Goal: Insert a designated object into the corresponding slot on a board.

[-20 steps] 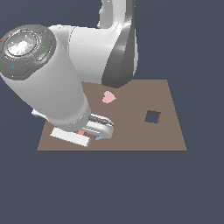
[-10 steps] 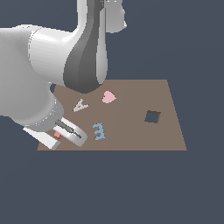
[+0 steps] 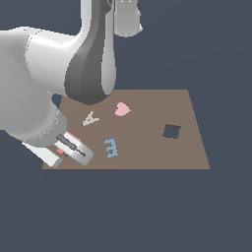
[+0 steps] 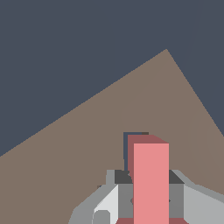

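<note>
Salmon-red T-shaped flat block (image 3: 63,149) shows only as a small pink-red bit in the exterior view, tucked in at the gripper (image 3: 69,147) near the corner of the flat brown board (image 3: 147,147) on the exterior view's left. The big white and grey robot arm (image 3: 59,74) hides most of it. The dark fingers (image 3: 74,146) point across the board, and from here I cannot tell how wide they stand.

On the same board lie a pale grey letter A (image 3: 90,118), a pink heart (image 3: 122,109) and a blue letter E (image 3: 111,147), all well apart from the gripper. A dark squarish hole (image 3: 171,131) sits toward the exterior view's right side of the board.

In the wrist view, the red block (image 4: 150,179) stands up tall right between the two grey fingers (image 4: 192,201) of the gripper (image 4: 151,199). The fingers press in on its two sides, closed on it, so the block is held. Just behind the top of the block, a thin dark navy edge (image 4: 131,134) peeks out on the board (image 4: 87,144); I cannot tell its full shape. The board's far corner points away into the dark blue-grey background.
</note>
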